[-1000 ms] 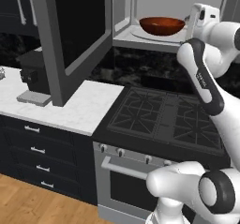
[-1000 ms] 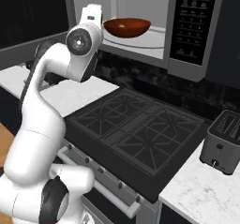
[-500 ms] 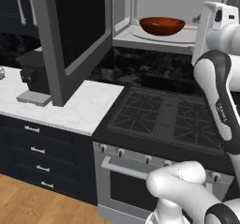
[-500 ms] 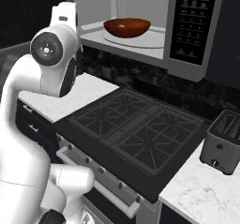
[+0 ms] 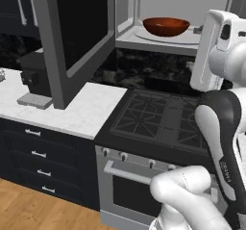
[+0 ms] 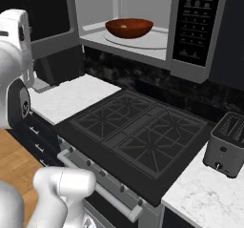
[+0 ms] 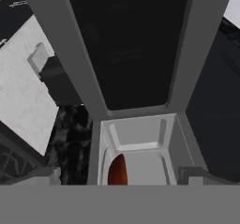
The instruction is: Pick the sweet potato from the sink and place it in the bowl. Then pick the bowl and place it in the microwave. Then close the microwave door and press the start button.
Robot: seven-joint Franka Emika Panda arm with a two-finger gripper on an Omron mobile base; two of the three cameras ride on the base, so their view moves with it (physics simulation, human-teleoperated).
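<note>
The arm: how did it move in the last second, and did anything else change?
The arm drew back from the microwave toward the base, and its hand turned toward the open microwave door. Nothing was taken hold of or let go; the tool is open. The bowl stayed on the turntable inside, and the door stayed open.

The microwave door (image 5: 79, 36) is running off the top edge of the left base view, so its upper frame cannot be seen. In the hand view the bowl (image 7: 118, 170) is showing as a mere sliver at six o'clock, the rest lying behind the gripper's own grey body. Something pale is sitting inside the bowl in the right base view, too small to identify.
</note>
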